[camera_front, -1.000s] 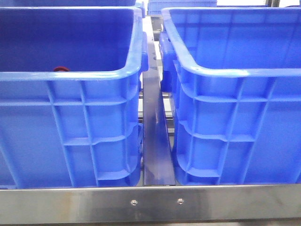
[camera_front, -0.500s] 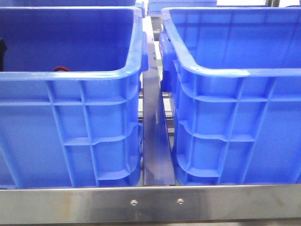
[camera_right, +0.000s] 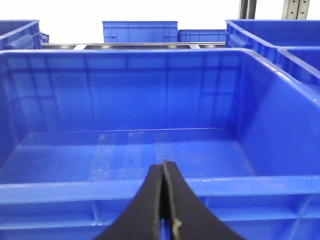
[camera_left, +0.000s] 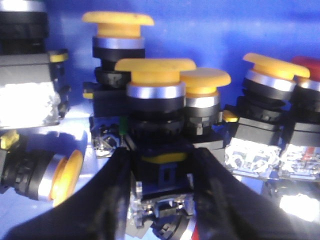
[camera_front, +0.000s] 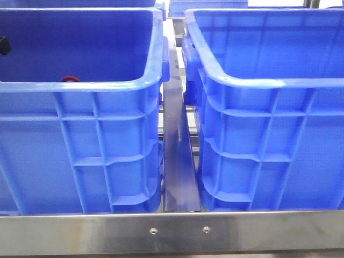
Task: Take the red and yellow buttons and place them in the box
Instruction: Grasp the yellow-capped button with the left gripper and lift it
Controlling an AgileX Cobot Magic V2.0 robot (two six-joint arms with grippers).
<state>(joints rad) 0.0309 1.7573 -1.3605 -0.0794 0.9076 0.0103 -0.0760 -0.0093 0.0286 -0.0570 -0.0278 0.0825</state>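
In the left wrist view my left gripper (camera_left: pixel 162 155) is low inside the left crate. Its two black fingers (camera_left: pixel 112 195) press both sides of the dark body of a yellow button (camera_left: pixel 155 75) that stands upright. Several more yellow buttons (camera_left: pixel 117 22) crowd around it, and a red button (camera_left: pixel 307 65) shows at the edge. In the front view only a red cap (camera_front: pixel 69 78) peeks over the left crate's rim (camera_front: pixel 80 86). My right gripper (camera_right: pixel 164 167) is shut and empty, above the near rim of the empty blue box (camera_right: pixel 75 192), the right crate (camera_front: pixel 269 83) in the front view.
A dark part of the left arm (camera_front: pixel 3 45) shows at the far left inside the left crate. A metal rail (camera_front: pixel 177 161) runs between the two crates and a steel edge (camera_front: pixel 172 231) crosses the front. More blue crates (camera_right: pixel 140 31) stand behind.
In the front view a dark part of the left arm has come into sight at the left edge inside the left crate and has risen a little. The crates have not moved.
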